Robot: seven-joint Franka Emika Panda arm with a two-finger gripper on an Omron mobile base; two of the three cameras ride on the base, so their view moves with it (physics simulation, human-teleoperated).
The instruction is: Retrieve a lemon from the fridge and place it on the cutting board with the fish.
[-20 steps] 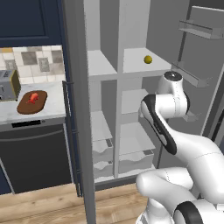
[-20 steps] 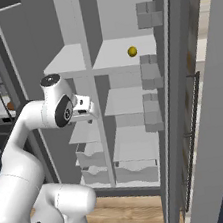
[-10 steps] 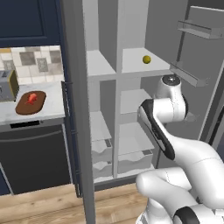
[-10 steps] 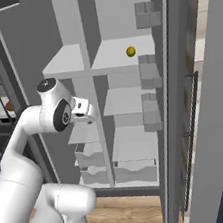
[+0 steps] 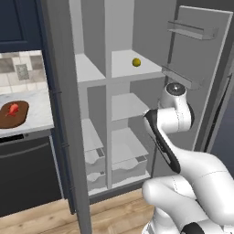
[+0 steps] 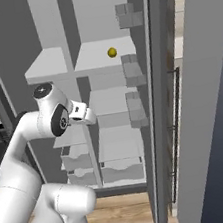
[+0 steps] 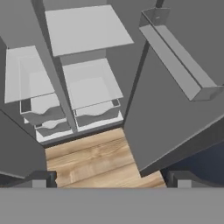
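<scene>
The fridge (image 5: 123, 68) is seen with both doors swung wide, its pale grey shelves and lower drawers exposed. The lemon (image 5: 136, 62) is found on the upper right shelf, toward the right side of that shelf and near its front edge; in the right base view the lemon (image 6: 112, 53) is seen on the same shelf, just left of the door racks (image 6: 134, 87) of the right door. Nothing is touching it

The white arm is raised in front of the open fridge, its wrist at about the height of the middle shelf, below the lemon and well apart from it. In the right base view the tool (image 6: 88, 115) is made out as a pale block in front of the central divider. In the hand view the two dark fingertips (image 7: 43, 178) are seen at the bottom corners, set far apart with nothing between them, so the tool is released. The drawers (image 7: 94, 111), the wooden floor (image 7: 92, 159) and a door rack (image 7: 179, 65) are looked down upon from there

On the table (image 5: 34, 119) to the left of the fridge, the oval cutting board (image 5: 13, 114) is lying, with the red-orange fish (image 5: 12, 109) resting on it
</scene>
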